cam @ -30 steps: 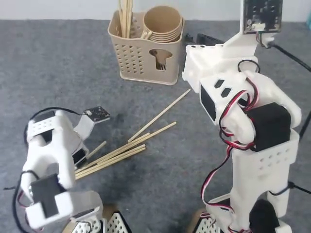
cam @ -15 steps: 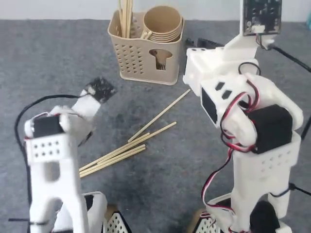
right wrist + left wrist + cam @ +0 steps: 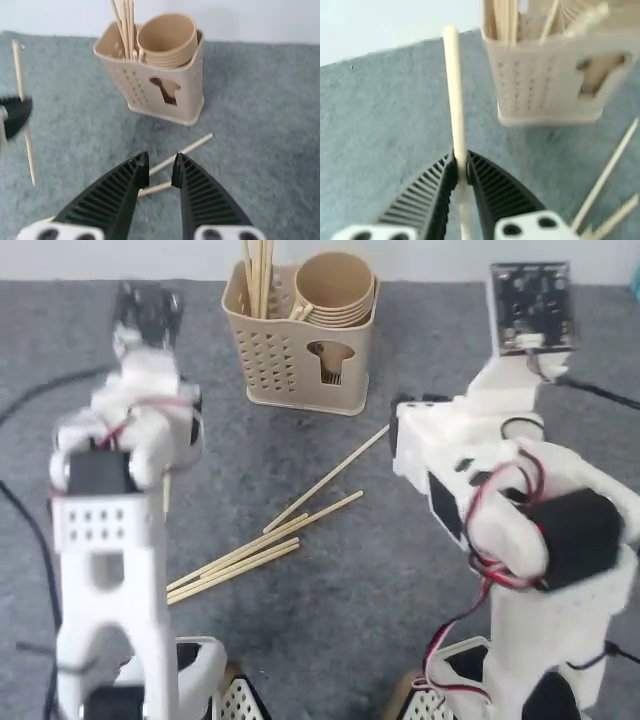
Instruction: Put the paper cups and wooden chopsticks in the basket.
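My left gripper (image 3: pixel 461 170) is shut on one wooden chopstick (image 3: pixel 455 100), held upright above the carpet, left of the beige basket (image 3: pixel 545 85). From the right wrist view, that gripper (image 3: pixel 17 112) and its chopstick (image 3: pixel 22 110) hang off to the side of the basket (image 3: pixel 155 85). The basket (image 3: pixel 300 360) holds a stack of paper cups (image 3: pixel 335 290) and several chopsticks (image 3: pixel 260 275). Several loose chopsticks (image 3: pixel 240 555) lie on the carpet in front of it. My right gripper (image 3: pixel 160 167) hovers above them, narrowly open and holding nothing.
The raised left arm (image 3: pixel 130 450) stands at the left, the right arm (image 3: pixel 510 500) at the right. Grey carpet (image 3: pixel 330 640) covers the table. One chopstick (image 3: pixel 335 475) lies apart, pointing toward the right arm's gripper.
The left arm rose from the chopstick pile and swung up and back toward the far left with a chopstick. The right arm shifted slightly.
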Robot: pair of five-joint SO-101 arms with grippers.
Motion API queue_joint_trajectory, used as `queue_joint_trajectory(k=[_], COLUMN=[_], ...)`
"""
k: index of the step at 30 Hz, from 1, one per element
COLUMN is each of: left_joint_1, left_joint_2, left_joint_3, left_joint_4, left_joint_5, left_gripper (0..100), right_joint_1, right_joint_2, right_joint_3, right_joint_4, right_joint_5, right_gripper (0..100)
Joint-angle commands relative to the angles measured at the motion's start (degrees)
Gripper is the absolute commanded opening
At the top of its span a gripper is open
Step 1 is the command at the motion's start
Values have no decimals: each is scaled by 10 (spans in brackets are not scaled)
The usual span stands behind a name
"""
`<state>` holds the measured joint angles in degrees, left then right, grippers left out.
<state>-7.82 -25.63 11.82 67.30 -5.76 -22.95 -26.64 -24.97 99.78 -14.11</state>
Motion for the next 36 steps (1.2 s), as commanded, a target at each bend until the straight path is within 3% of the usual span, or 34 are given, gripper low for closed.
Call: queue_joint_trajectory(k=[1,6,17,20,27,36], left_joint_1=[19,48,71,75,80,86], left_joint_2=[101,226,451,501,604,702], left_joint_3=[-157,-337,-626,-705,-865,-978], left_joint_4=[-26,-52,-109,-120,-190,-190], left_joint_5=[16,17,17,44,211,215], left_gripper=[13,13,13,13,13,13], right_joint_1=[10,22,0,-14,-46,-45], right_joint_2=[-22,-91,-306,-313,-283,-253], right_joint_3=[84,296,814,839,864,881], right_joint_4=[-22,-152,-556,-573,-577,-615], right_joint_5=[-4,-4,-6,-6,-7,-7], right_gripper=[96,96,96,97,97,97])
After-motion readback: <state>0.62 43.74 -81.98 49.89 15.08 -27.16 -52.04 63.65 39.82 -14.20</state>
